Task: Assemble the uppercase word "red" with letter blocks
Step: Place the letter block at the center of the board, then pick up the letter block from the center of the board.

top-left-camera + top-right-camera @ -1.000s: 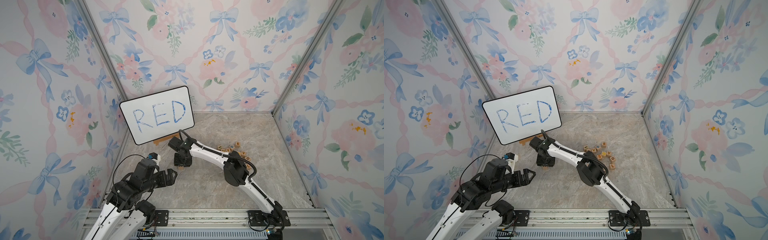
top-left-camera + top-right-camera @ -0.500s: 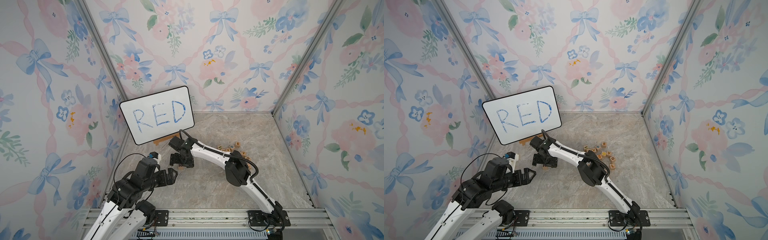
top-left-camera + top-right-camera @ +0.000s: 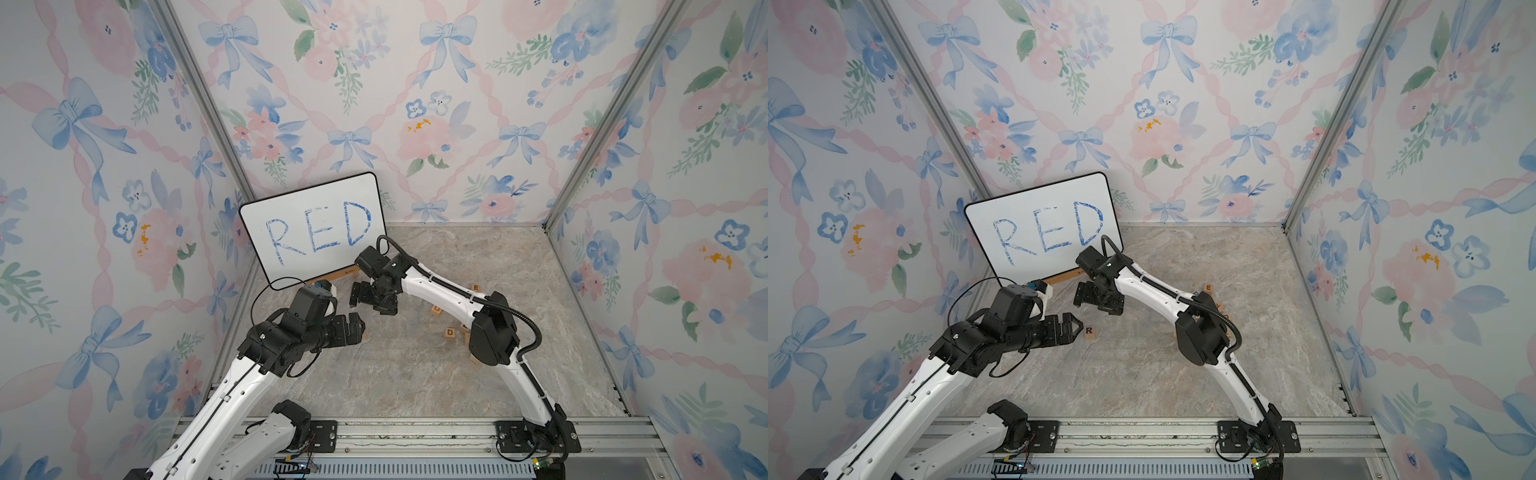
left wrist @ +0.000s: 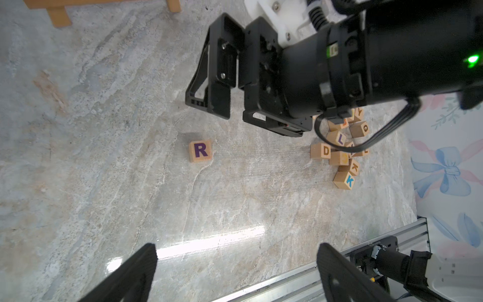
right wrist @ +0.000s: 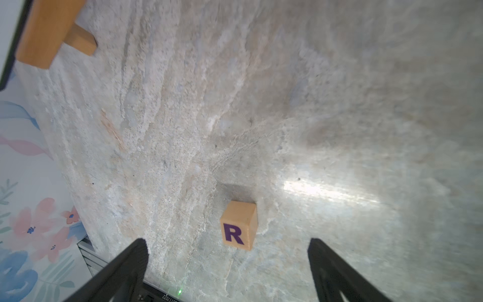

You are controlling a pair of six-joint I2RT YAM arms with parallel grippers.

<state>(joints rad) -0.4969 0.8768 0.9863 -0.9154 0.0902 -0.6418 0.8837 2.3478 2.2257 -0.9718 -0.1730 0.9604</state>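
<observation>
1. While my right pincer (image 5: 228, 244) and left pincer (image 4: 236, 247) stand apart, empty, the R block (image 5: 239, 226) sits alone on the surface (image 5: 339, 104), letter up, near the right one.
2. It seems light, stiff, smooth wood; I'd grip two opposite plain sides.

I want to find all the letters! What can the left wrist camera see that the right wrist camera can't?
Only the left wrist view shows the pile of letter blocks, with D, L, K and G among them, and the whole right pincer hanging open and empty. Only the right wrist view shows a sliver of the board's dark edge. Both show the R block sitting alone on the marble table, and the wooden stand.
</observation>
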